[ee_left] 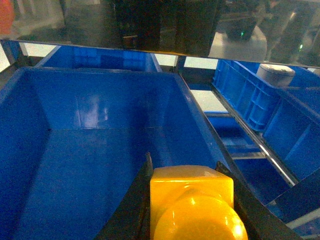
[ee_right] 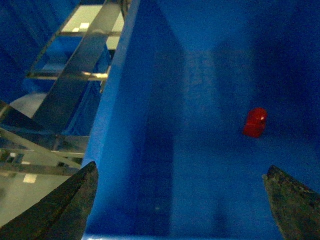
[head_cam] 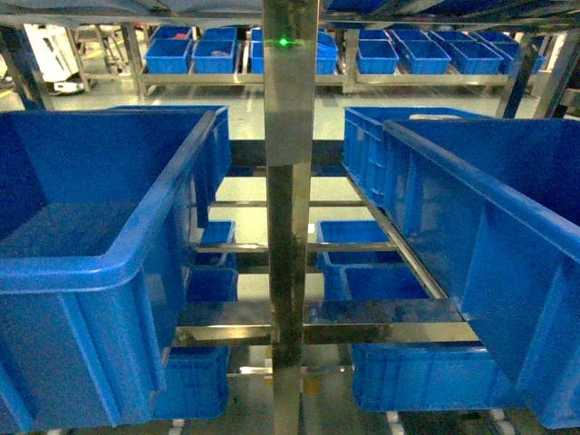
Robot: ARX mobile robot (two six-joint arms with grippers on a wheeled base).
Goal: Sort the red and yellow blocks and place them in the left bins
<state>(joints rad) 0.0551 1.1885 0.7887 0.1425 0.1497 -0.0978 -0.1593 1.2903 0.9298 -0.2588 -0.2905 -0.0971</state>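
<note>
1. Left gripper: fingers clenched on the yellow block, stud toward the wrist camera. It hung above the left bin, over the near right part of its floor. Block not yet released.
2. Left bin: large and deep, at left in the head view. The floor that showed held nothing.
3. Right gripper: fingers spread wide, grasping nothing, above the right bin.
4. Red block: lay on that bin's floor, well apart from the fingers.
5. Steel post: stood between the two bins.
6. Progress, judged: neither block yet lay in a left bin. Yellow was close to its drop; red remained to be picked and carried left.
</note>
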